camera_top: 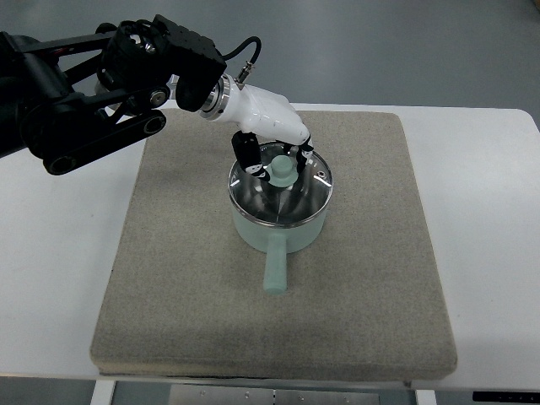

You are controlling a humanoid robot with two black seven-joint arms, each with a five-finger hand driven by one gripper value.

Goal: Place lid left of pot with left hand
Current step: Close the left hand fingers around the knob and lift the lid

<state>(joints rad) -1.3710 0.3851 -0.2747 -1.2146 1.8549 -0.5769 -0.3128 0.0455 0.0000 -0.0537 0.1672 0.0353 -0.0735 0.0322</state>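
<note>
A pale green pot (278,232) with a straight handle pointing toward me stands in the middle of the grey mat (169,278). Its shiny glass lid (295,202) with a pale green knob (281,172) sits on top of the pot. My left hand (274,160), white with black fingers, reaches in from the upper left and hangs over the lid. Its fingers (246,154) bracket the knob on both sides. I cannot tell whether they press on it. My right arm is out of sight.
The mat lies on a white table (489,253). The left arm's black links (84,110) cross the table's upper left corner. Bare mat lies to the left of the pot (177,211).
</note>
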